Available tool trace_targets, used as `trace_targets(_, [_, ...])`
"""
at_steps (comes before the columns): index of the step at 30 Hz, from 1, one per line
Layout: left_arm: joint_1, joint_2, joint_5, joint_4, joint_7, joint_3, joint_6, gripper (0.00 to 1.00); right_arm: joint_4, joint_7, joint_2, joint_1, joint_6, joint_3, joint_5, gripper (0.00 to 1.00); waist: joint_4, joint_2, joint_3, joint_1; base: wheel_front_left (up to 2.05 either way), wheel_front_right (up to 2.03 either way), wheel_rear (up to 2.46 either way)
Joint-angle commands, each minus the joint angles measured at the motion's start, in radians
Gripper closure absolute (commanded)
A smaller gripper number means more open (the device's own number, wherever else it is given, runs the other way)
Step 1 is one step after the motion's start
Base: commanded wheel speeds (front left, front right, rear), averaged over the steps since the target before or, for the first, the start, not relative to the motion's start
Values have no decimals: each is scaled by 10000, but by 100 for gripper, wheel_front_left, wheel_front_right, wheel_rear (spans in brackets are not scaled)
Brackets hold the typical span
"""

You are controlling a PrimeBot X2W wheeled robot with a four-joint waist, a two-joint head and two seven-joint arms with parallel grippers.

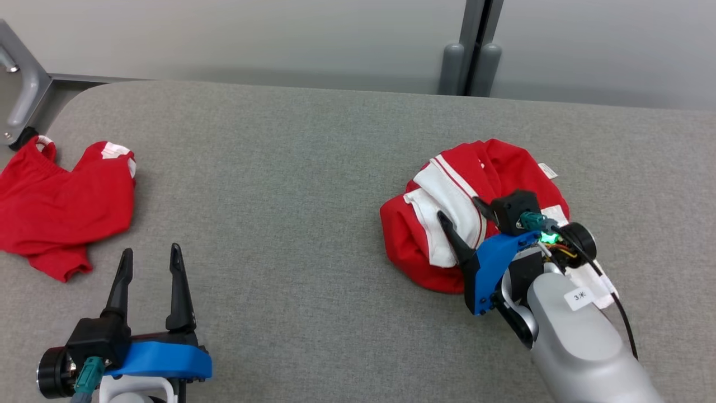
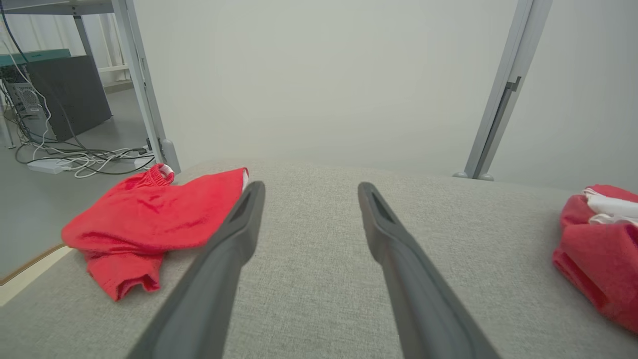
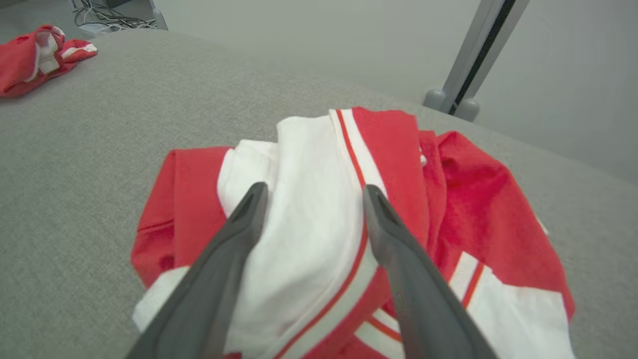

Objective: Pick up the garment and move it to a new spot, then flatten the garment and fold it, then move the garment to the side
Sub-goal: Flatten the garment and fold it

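Note:
A red garment [image 1: 503, 168] with white panels and stripes lies bunched up on the right of the grey padded table [image 1: 291, 168]. My right gripper [image 1: 461, 210] is open right over it. In the right wrist view the two dark fingers [image 3: 224, 249] straddle a raised white fold of the garment [image 3: 463, 199], with the right gripper [image 3: 315, 189] not closed on it. My left gripper [image 1: 152, 250] stands open over bare table at the lower left, holding nothing. The left wrist view has the left gripper [image 2: 311, 188] open, with the garment [image 2: 598, 249] at its right edge.
A second red garment [image 1: 61, 207] lies crumpled at the table's left edge, also seen in the left wrist view [image 2: 149, 214]. A grey post [image 1: 475, 50] stands behind the table, a metal frame [image 1: 25, 84] at the far left corner. Cables [image 2: 89, 157] lie on the floor.

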Motion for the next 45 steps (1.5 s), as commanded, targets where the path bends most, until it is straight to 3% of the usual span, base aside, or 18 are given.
trace_targets(1, [-159,-22,-22,-17,-26,-48,55,0,166,54,-37,-121,2,52,151,0,88,-2,67,-2,0,0,0])
trace_targets(3, [-121,-34,-75,-24,-26,-45,95,0,779,221,-38,-63,2,354,369,0,113,-2,95,-2,0,0,0])
trace_targets(4, [-111,-31,-77,-19,-26,-37,115,0,938,241,-51,-60,2,393,362,29,108,-2,95,-2,0,0,0])
trace_targets(5, [-98,-30,-82,-8,-26,-36,127,0,1061,177,-45,-91,2,424,367,89,96,-2,92,-2,0,0,0])
trace_targets(6, [-91,-33,-90,7,-26,-31,136,0,1129,50,-41,-124,2,394,453,100,81,-2,86,-2,0,0,0])
trace_targets(13, [-114,-38,-169,116,-26,-39,108,0,1281,-1116,-38,-376,2,438,721,100,-16,-2,-134,-2,0,0,0])
trace_targets(18, [-125,-40,-178,140,-26,-58,69,0,703,-1697,-26,-599,2,1170,1374,100,28,-2,-182,-2,0,0,0])
trace_targets(24, [-206,-39,-303,46,-26,-80,111,0,-1139,-2040,-25,-963,2,3535,2434,100,347,-2,-180,-2,0,0,0])
trace_targets(28, [-227,-41,-384,45,-26,-92,156,0,-2303,-1883,-43,-989,2,5637,3366,100,676,-2,-152,-2,0,0,0])
trace_targets(32, [-172,-40,-466,18,-24,-115,199,0,-2998,-1629,-41,-596,2,7563,4242,100,913,-2,-61,-2,0,0,0])
trace_targets(35, [-144,-44,-537,21,-26,-144,250,0,-2991,-1497,-45,-360,2,8466,4709,100,976,-2,15,-2,0,0,0])
trace_targets(36, [-150,-42,-534,18,-26,-134,263,0,-2937,-1561,-46,-287,2,8575,4828,67,965,-2,39,-2,0,0,0])
trace_targets(37, [-141,-42,-553,3,-26,-110,280,0,-2865,-1602,-43,-202,2,8669,4915,0,922,-2,66,-2,0,0,0])
trace_targets(41, [-97,-44,-596,-8,-26,-33,342,0,-2522,-1958,-43,-260,2,8226,4994,0,632,-2,97,-2,0,0,0])
trace_targets(45, [-38,-43,-507,-51,-26,107,332,0,-2199,-2232,-40,-373,2,7008,4627,0,183,-2,22,-2,0,0,0])
